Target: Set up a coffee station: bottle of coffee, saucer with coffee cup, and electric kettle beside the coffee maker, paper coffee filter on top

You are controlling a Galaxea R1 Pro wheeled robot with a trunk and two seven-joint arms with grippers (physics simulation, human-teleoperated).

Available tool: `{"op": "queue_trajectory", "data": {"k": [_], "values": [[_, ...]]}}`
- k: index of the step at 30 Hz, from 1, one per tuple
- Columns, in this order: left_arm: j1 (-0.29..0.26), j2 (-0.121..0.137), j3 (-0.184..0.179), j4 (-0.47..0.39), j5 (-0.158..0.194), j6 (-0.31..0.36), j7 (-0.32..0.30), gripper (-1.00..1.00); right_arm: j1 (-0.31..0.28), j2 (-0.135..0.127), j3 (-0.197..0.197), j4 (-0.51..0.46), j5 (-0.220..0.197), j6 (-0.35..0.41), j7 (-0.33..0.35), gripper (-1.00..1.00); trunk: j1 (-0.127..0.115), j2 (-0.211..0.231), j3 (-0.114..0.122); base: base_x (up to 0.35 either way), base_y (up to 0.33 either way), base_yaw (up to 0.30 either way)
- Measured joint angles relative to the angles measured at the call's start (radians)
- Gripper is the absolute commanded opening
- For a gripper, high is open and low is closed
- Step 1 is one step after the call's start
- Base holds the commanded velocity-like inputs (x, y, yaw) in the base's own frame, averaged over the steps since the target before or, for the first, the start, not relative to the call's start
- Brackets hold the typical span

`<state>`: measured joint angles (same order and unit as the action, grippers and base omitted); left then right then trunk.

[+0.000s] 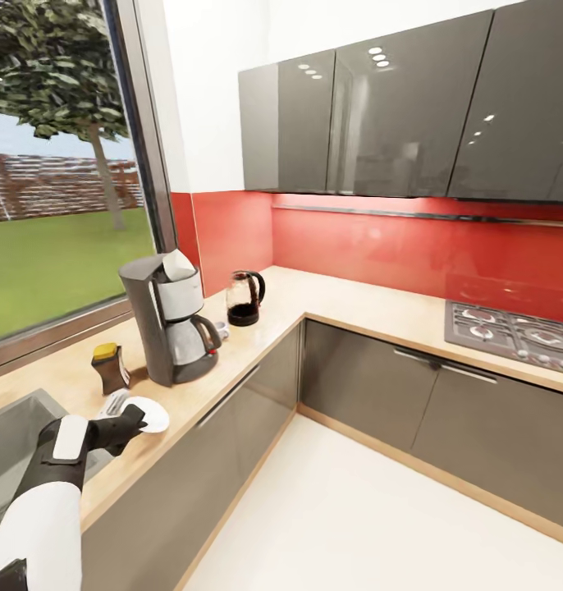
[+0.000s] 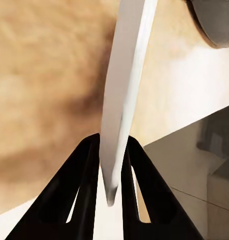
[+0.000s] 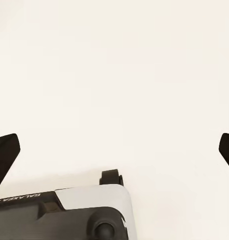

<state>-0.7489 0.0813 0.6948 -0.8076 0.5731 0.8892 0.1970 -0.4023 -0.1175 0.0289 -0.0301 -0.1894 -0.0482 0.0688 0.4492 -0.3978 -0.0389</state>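
down at the near end of the kitchen countertop (image 1: 257, 345), beside the steel sink (image 1: 11, 435), the left gripper (image 1: 134, 420) is closed on the rim of the saucer (image 1: 153, 414). in the left wrist view the saucer (image 2: 123, 95) runs edge-on between the two black fingers (image 2: 82, 192), pinched thinly. the plate looks stiff, light, glazed and likely slippery and chippable, so i judge the rim the only place to hold it, and a low, gentle set-down the safe one. the left arm reaches forward from low at the left, white forearm angled up toward the counter, wrist roughly level.

just beyond stands the bottle of coffee (image 1: 110, 367), and next to it the coffee maker (image 1: 171, 324), with the paper coffee filter (image 1: 179, 263) on top. behind the machine is the electric kettle (image 1: 244, 299), with a small pale thing between them that may be the coffee cup; i cannot tell.

the right gripper (image 3: 114, 150) hangs over pale floor, fingers spread wide, holding nothing.
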Motion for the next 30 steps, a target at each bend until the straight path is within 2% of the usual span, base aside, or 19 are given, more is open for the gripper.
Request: {"op": "queue_trajectory", "data": {"k": [7,30], "values": [[0.0,0.0,0.001,0.0,0.0,-0.001,0.001,-1.0,0.0,0.0,0.0,0.0,0.0,0.0,0.0,1.0,0.0,0.0,0.0,0.225,-0.104,0.0],[0.003,0.015,0.007,0.0,-0.015,-0.001,0.002,-1.0,0.0,0.001,0.0,0.001,0.0,0.0,0.0,1.0,0.0,0.0,0.0,0.045,-0.002,0.0]]}}
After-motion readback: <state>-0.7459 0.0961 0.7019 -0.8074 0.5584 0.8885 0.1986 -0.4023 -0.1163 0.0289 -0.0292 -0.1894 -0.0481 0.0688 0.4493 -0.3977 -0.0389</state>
